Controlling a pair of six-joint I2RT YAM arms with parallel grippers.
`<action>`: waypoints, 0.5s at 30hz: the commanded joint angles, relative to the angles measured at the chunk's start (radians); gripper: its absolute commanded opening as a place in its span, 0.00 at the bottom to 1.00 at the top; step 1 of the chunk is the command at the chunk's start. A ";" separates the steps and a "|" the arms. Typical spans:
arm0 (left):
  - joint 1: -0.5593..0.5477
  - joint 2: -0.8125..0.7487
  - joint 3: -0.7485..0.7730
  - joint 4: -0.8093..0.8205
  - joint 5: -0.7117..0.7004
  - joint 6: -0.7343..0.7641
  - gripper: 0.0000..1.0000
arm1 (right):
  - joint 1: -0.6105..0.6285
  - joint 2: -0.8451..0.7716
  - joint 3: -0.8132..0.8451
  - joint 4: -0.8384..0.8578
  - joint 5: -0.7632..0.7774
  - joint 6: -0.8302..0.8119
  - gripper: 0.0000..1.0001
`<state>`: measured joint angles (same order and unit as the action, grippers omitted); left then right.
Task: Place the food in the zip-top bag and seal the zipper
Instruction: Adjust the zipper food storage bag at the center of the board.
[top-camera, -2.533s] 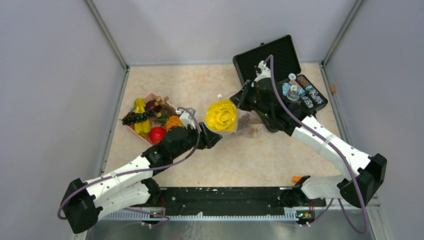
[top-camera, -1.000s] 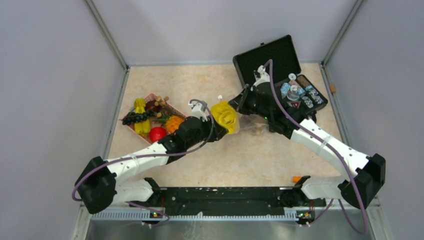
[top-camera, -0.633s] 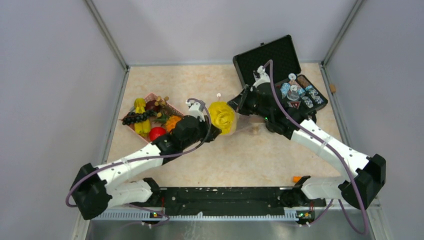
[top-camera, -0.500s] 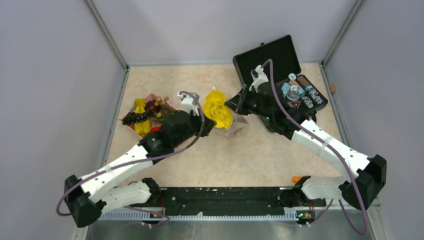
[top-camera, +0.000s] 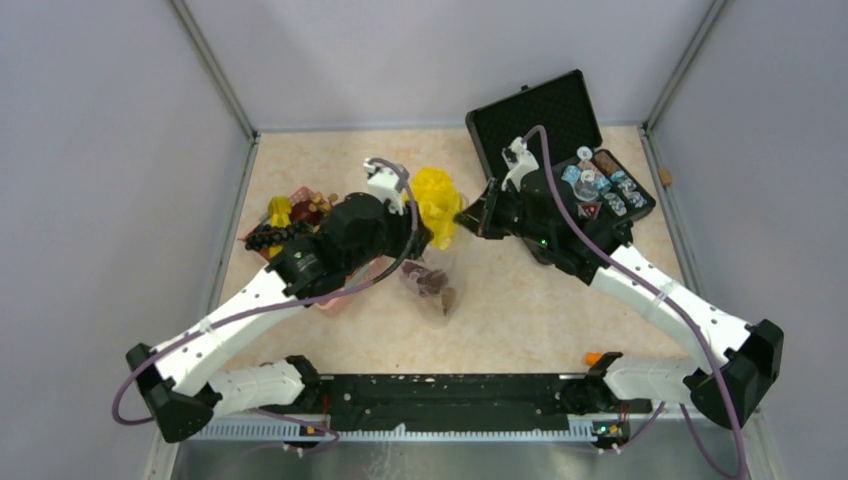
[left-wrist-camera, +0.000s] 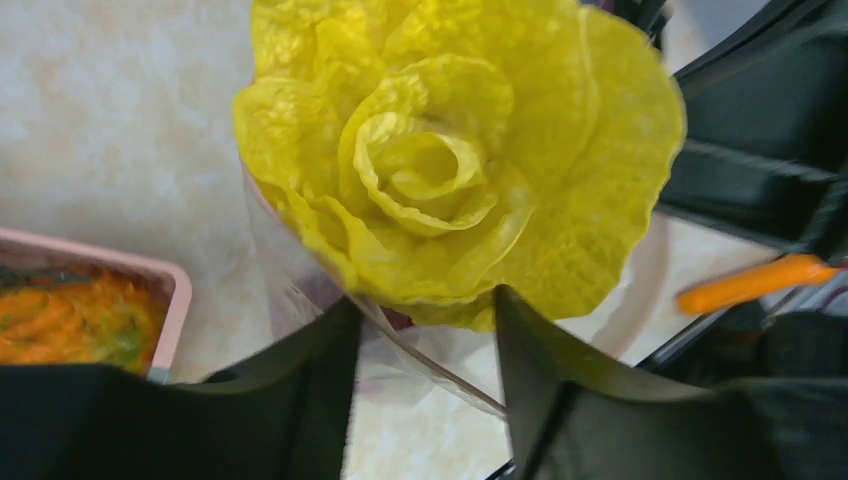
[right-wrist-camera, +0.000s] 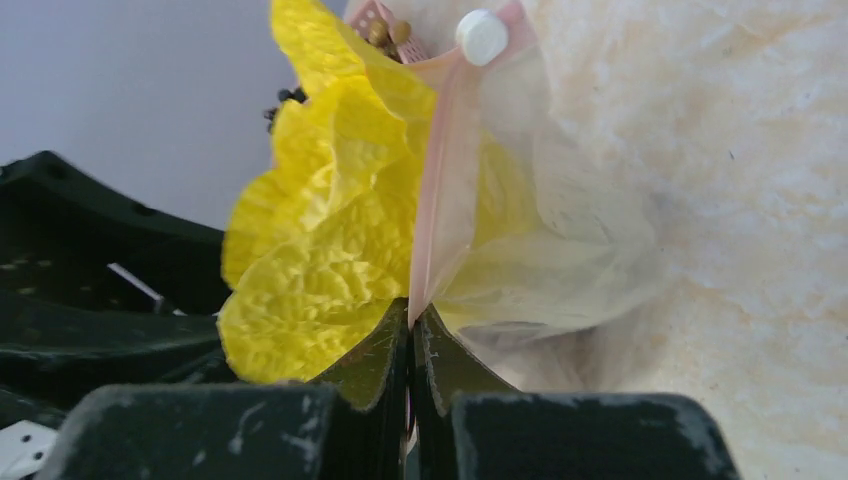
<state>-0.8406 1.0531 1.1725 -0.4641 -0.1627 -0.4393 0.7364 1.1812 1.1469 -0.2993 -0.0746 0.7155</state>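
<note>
A big yellow leafy food piece (left-wrist-camera: 450, 170) sits in the mouth of the clear zip-top bag (top-camera: 445, 262), partly sticking out. My left gripper (left-wrist-camera: 425, 305) is open just below it, and the bag's clear rim crosses the gap between the fingers. My right gripper (right-wrist-camera: 412, 315) is shut on the pink zipper (right-wrist-camera: 440, 200), whose white slider (right-wrist-camera: 482, 37) is at the far end. Brown food pieces (top-camera: 435, 283) lie in the bag's hanging bottom. More food (top-camera: 280, 232) stays in the pink basket (left-wrist-camera: 100, 268), half hidden under my left arm.
An open black case (top-camera: 545, 115) with small items (top-camera: 605, 185) stands at the back right, behind my right arm. A small orange piece (top-camera: 594, 357) lies near the right arm's base. Grey walls close in the table on three sides.
The left arm has risen and swung back over the basket. The yellow piece and the bag mouth moved toward the back, and the bag's bottom now hangs toward the near side.
</note>
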 joint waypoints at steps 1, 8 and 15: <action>-0.002 0.060 -0.071 -0.074 0.045 -0.009 0.59 | -0.003 0.007 -0.061 0.053 -0.017 0.025 0.00; -0.002 0.035 -0.103 -0.061 0.032 -0.027 0.70 | -0.003 -0.006 -0.039 0.009 0.069 0.011 0.00; -0.002 -0.076 -0.121 -0.028 -0.010 0.000 0.78 | -0.004 -0.023 -0.026 -0.022 0.161 -0.001 0.00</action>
<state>-0.8406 1.0500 1.0691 -0.5610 -0.1608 -0.4629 0.7368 1.1931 1.0718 -0.3279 0.0315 0.7284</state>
